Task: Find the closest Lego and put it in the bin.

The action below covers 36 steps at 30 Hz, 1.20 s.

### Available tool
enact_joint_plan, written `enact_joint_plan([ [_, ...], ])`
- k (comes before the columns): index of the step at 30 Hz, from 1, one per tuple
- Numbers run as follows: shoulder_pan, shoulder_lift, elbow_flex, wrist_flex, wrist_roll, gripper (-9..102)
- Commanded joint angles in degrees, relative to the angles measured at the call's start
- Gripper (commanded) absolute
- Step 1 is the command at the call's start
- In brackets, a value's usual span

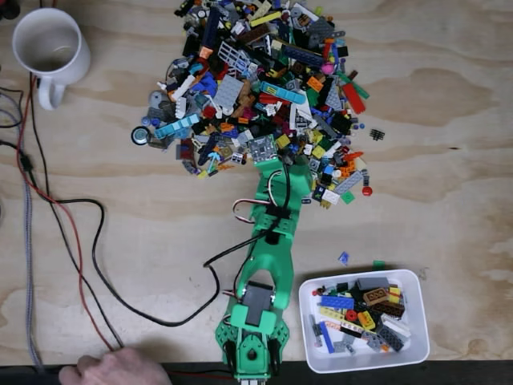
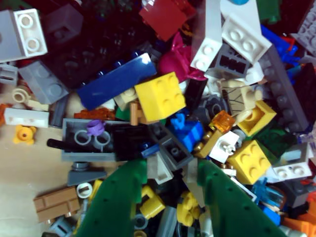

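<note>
A big heap of mixed Lego (image 1: 256,88) covers the top middle of the plywood table in the fixed view. My green gripper (image 1: 287,163) reaches into the heap's near edge. In the wrist view the gripper (image 2: 170,170) is nearly closed, its green fingers (image 2: 116,202) closing over the pieces. A dark grey brick (image 2: 170,148) and small yellow parts (image 2: 150,202) lie in the gap. A yellow 2x2 brick (image 2: 160,96) and a dark blue plate (image 2: 116,81) lie just beyond the tips. The white bin (image 1: 421,321), holding several bricks, sits to the right of the arm's base.
A white mug (image 1: 50,44) stands at the top left. Black and red cables (image 1: 96,241) trail across the left side of the table. A person's hand (image 1: 112,370) rests at the bottom edge. Two stray pieces, blue (image 1: 343,257) and green (image 1: 378,263), lie just above the bin.
</note>
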Motion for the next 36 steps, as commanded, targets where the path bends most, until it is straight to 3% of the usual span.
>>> enact_joint_plan([
  [1, -0.7, 1.14, -4.39, -0.44, -0.09, 2],
  [12, 0.44, 7.65, -2.55, 1.14, 0.35, 0],
  [18, 0.79, 10.9, -1.76, 4.04, 3.34, 14],
  [29, -2.81, 5.1, -5.71, 2.81, 12.57, 18],
  [36, -1.32, 15.03, -7.47, 15.29, 15.91, 17],
])
